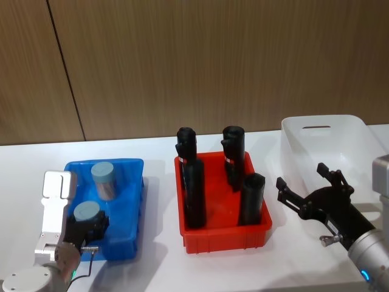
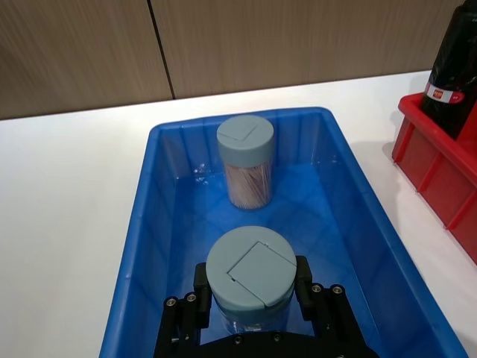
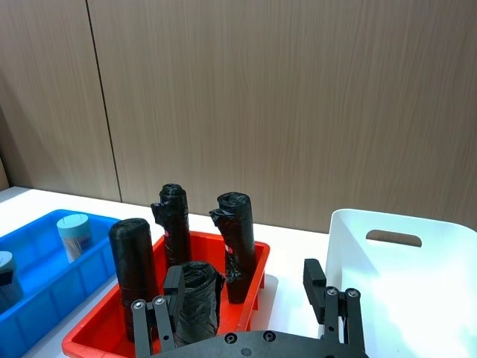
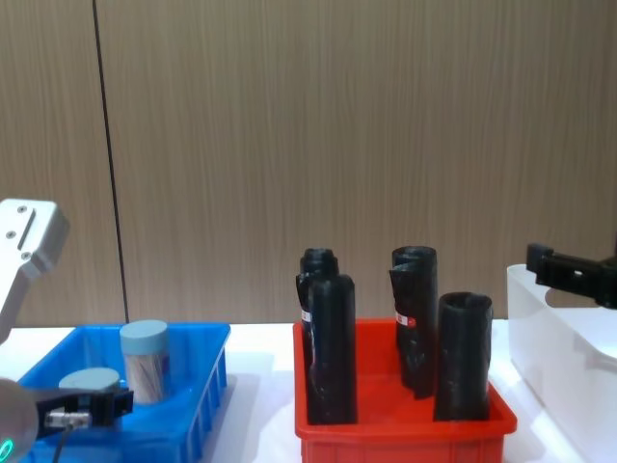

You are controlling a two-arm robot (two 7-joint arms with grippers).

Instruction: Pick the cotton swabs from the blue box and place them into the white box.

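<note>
Left tool (image 2: 251, 287), jaws closed on the nearer clear plastic swab tub with pale blue lid (image 2: 250, 267), inside the bright blue ribbed plastic box (image 2: 149, 224) near the desk's front-left corner, with a second tub (image 2: 244, 160) behind. Right tool (image 1: 299, 174) hovers wide open beside the translucent white plastic box (image 1: 349, 118) at the right edge. Grasp apparently made; next, a vertical lift clear of the rim.
</note>
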